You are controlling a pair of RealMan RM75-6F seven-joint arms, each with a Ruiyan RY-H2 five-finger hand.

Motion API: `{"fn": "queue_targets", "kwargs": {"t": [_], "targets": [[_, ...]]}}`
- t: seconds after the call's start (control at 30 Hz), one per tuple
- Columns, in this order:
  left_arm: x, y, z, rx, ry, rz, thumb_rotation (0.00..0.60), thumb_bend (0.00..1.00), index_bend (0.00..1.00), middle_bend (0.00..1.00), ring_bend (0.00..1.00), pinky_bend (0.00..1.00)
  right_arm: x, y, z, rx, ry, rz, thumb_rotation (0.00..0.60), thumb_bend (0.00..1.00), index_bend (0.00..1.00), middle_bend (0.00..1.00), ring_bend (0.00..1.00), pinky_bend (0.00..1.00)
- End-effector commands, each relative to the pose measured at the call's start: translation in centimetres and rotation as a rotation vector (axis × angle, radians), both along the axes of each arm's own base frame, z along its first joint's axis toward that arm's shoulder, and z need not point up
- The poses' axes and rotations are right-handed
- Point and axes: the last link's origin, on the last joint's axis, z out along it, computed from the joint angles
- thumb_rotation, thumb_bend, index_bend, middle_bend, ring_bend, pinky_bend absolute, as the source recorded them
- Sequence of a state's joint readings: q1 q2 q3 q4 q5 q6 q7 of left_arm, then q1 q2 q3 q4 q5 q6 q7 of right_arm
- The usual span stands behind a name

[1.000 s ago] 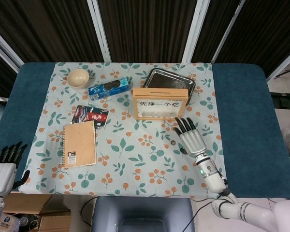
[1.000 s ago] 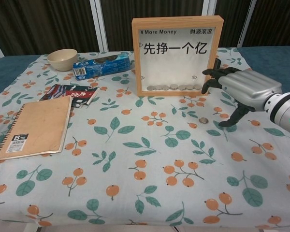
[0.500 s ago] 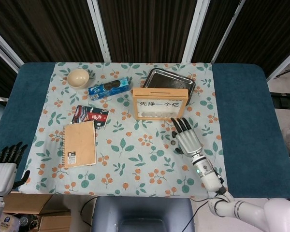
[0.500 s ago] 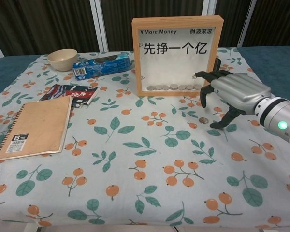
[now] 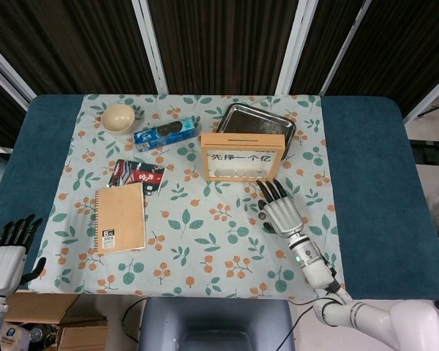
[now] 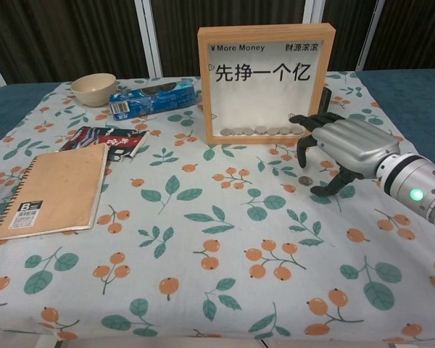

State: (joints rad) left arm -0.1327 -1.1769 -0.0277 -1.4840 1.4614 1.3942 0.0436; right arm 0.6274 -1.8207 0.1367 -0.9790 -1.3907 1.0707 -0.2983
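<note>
Down at the counter's [image 5: 366, 146] near left corner, my left robot hand [image 5: 7, 252] hangs off the edge, fingers apart, holding nothing. My right robot hand [image 6: 341, 148] hovers spread and empty over a coin [image 6: 304, 179] on the cloth, with bare cloth toward me. Both the chest and head views show that coin. Right behind stands the wooden frame [image 6: 266, 80]; the notebook [image 5: 121, 217] lies well apart.

Silver right hand [image 6: 346, 148] with black fingers, pale wooden frame [image 6: 265, 83], white cloth [image 6: 203, 239] printed with orange berries, green leaves.
</note>
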Motion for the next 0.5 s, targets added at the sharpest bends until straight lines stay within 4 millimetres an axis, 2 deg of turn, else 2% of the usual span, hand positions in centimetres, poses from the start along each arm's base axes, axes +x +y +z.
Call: {"fn": "queue_targets", "kwargs": {"t": [0.03, 0.5], "targets": [[-0.02, 0.02, 0.01, 0.001, 0.001, 0.000, 0.600, 0.37, 0.00, 0.00, 0.00, 0.00, -0.03, 0.00, -0.14, 0.004, 0.001, -0.001, 0.600, 0.39, 0.57, 0.03, 0.00, 0.00], [-0.05, 0.01, 0.19, 0.001, 0.004, 0.004, 0.600, 0.37, 0.00, 0.00, 0.00, 0.00, -0.18, 0.02, -0.67, 0.014, 0.010, -0.011, 0.600, 0.39, 0.60, 0.04, 0.00, 0.00]]}}
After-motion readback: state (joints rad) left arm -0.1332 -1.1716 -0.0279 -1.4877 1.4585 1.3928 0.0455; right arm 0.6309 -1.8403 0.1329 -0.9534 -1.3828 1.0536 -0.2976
